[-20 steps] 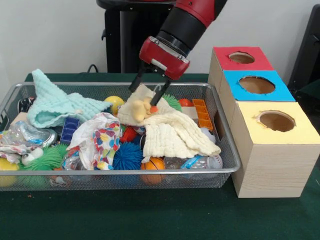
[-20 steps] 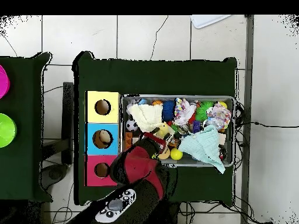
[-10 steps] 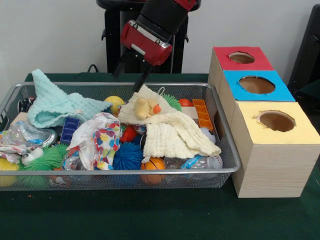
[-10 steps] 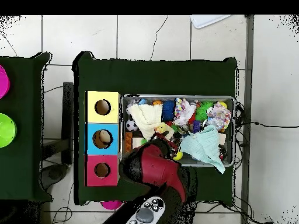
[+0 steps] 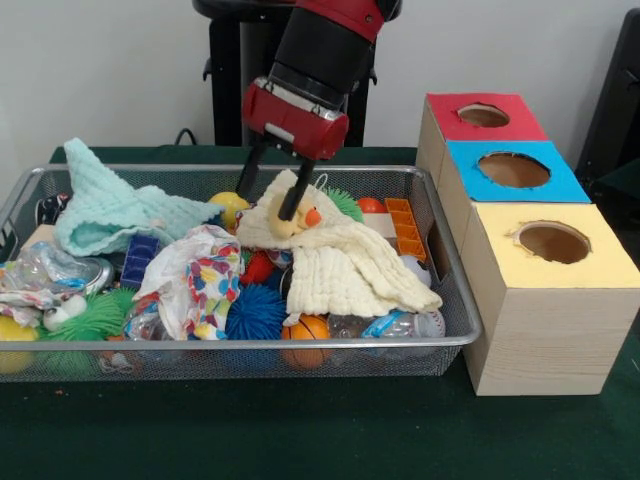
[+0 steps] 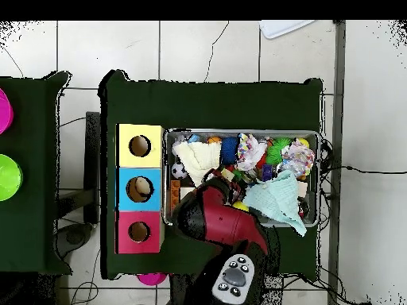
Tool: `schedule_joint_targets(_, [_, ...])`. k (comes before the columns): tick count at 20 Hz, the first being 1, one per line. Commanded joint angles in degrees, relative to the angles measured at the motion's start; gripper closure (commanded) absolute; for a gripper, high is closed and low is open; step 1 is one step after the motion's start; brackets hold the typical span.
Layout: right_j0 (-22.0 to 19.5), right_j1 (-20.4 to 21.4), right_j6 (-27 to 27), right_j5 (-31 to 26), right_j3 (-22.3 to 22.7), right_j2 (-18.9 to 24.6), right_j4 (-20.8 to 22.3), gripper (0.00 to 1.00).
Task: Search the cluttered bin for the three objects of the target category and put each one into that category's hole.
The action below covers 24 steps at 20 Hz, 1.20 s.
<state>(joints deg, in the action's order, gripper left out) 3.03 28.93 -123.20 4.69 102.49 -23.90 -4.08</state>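
the yellow plush duck (image 5: 284,216) is a small soft toy with a pale yellow body and an orange beak (image 5: 313,217); it lies on top of the cream waffle cloth (image 5: 345,262) in the middle of the wire bin (image 5: 440,290), toward the bin's back wall. its beak points toward the three boxes, and its body lies roughly along the bin's length, though its rear is partly hidden behind one black finger. the gripper (image 5: 269,191) hangs just over the duck with its jaws open, one finger down beside the yellow ball (image 5: 229,207) and the other down at the duck's back; whether that finger touches the toy cannot be told. in the overhead view the red arm (image 6: 216,225) covers the duck. around the cream cloth lie a mint knitted cloth (image 5: 112,211), a multicoloured patterned cloth (image 5: 193,277), a blue spiky ball (image 5: 254,312), a small basketball (image 5: 308,330) and an orange pop-it tray (image 5: 404,230). beside the bin on the green surface (image 5: 300,430) stand the red box (image 5: 481,118), the blue box (image 5: 512,170) and the yellow box (image 5: 550,250), each with a round hole on top.
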Motion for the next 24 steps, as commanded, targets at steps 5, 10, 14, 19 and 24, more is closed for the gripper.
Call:
schedule_joint_targets(5, [-7.07,3.19,-8.97,1.51,8.59,17.87,3.86,0.0])
schedule_joint_targets(10, [-7.78,3.57,-8.55,-1.24,9.2,18.84,2.41,0.0])
schedule_joint_targets(14, [-8.93,5.09,-6.56,-8.63,10.36,20.33,1.34,0.0])
schedule_joint_targets(19, [-7.4,4.76,-3.31,-12.89,9.46,18.46,3.38,1.0])
schedule_joint_targets(24, [-7.72,4.81,-0.87,-14.46,7.85,19.15,5.33,1.0])
